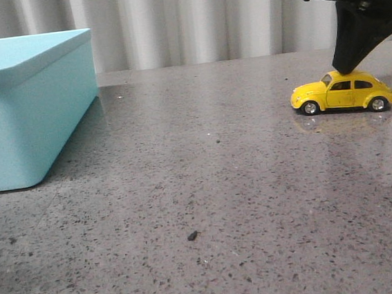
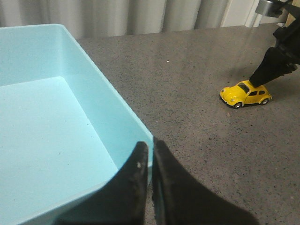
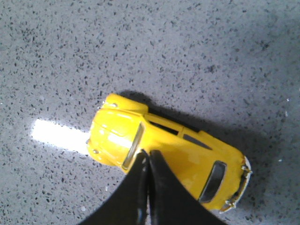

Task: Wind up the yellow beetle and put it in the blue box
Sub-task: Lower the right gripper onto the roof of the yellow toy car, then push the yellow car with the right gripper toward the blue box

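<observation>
The yellow beetle (image 1: 342, 93) stands on its wheels at the right of the grey table, nose pointing left; it also shows small in the left wrist view (image 2: 245, 93) and from above (image 3: 168, 150). My right gripper (image 1: 346, 68) is shut, its tips pressed onto the car's roof just behind the windscreen (image 3: 148, 155), with nothing between the fingers. The blue box (image 1: 35, 100) stands at the far left, empty inside. My left gripper (image 2: 150, 146) is shut on nothing and hovers in front of the box's near right corner (image 2: 140, 126).
A small dark crumb (image 1: 192, 235) lies on the speckled table in the front middle. A pleated pale curtain (image 1: 191, 19) closes off the back. Bare tabletop stretches between box and car.
</observation>
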`<state>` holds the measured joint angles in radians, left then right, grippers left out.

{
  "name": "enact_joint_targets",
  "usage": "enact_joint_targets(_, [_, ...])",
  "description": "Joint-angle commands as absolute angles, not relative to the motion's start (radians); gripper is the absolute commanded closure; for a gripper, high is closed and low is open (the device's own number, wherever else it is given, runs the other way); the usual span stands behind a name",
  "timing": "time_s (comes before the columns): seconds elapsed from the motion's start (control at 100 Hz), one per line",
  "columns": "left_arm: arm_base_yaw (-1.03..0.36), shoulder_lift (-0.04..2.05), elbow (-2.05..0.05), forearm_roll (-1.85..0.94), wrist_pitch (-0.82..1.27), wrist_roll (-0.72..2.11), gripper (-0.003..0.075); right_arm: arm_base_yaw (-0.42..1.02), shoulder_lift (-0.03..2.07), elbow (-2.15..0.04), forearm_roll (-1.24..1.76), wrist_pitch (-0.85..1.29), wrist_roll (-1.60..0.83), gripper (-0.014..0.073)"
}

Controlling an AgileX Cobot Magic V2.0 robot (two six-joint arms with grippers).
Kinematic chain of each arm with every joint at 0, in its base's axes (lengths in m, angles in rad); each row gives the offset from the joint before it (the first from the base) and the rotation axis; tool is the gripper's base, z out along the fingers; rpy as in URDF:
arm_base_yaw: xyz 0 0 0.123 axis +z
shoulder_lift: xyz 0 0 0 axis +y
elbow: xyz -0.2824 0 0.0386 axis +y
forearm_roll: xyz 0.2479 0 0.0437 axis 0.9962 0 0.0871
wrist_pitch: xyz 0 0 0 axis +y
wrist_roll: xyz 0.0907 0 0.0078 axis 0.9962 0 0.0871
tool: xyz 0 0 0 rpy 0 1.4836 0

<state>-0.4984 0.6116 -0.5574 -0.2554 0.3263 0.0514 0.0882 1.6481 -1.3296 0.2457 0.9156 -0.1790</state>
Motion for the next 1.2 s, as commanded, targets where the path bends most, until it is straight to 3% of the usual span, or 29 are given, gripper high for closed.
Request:
enact_joint_targets(0.0, [-0.506,0.617,-0.596,-0.262,0.256,0.048,0.0741,0.086,1.632,-1.349,0.227,0.925,-0.180,0.0635])
enact_joint_targets(0.67, [-0.506,0.617,-0.596,-0.262,0.256,0.048,0.0741,-0.154,1.631,-1.349,0.068,1.053,-0.174,0.0635])
enact_joint_targets(0.99, [-0.506,0.617,-0.596,-0.262,0.256,0.048,0.0741,-0.150,1.616,-1.349,0.109,0.977,-0.174,0.0635])
enact_joint_targets(1.19, [-0.506,0.617,-0.596,-0.262,0.260,0.048,0.0741,-0.098,1.478,-1.349,0.105,0.900,-0.176,0.0635])
